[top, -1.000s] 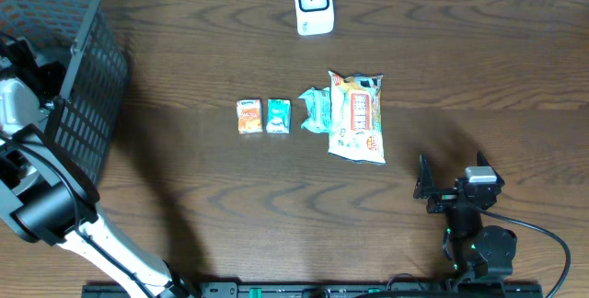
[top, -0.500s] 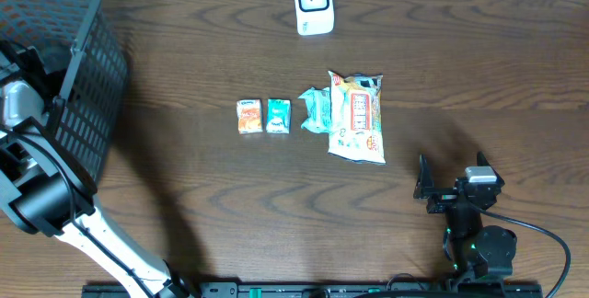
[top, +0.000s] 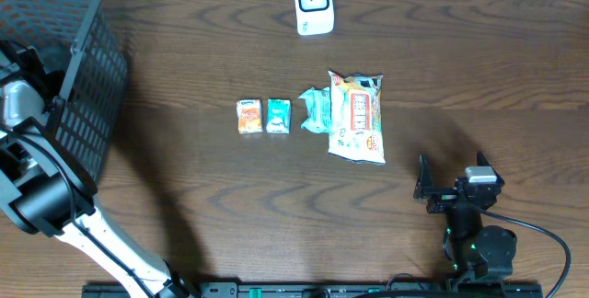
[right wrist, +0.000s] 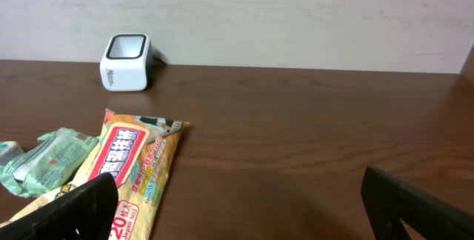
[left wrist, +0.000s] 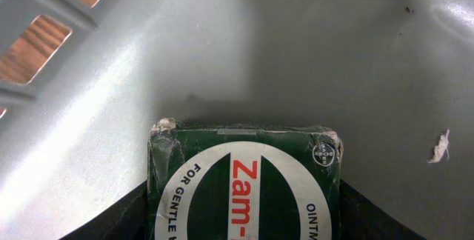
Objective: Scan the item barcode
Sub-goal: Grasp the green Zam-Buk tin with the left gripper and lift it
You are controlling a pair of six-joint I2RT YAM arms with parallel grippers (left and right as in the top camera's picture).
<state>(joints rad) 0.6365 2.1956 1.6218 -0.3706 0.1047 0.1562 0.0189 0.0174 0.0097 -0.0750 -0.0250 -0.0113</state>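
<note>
spotted the green zam- ointment box [left wrist: 222, 155] on the basket [left wrist: 296, 47] floor, bottom centre of frame, flanked by left gripper [left wrist: 243, 187], can't tell if clamped. right gripper [top: 426, 183] spread wide, bottom right.

The box [left wrist: 244, 195] is dark green with a white disc and red lettering. The scanner [top: 313, 4] is white, and the packet [top: 248, 116] below-left of it is orange.

**Legible text, this frame**

L wrist, lower centre: green box [left wrist: 244, 188], red "Zam-" on white disc. Rim print "FOR GENTLE" and "OINTM", both cut off. R wrist, lower left: orange pack [right wrist: 129, 162], "20" legible, rest too small. Overhead: nil.
</note>
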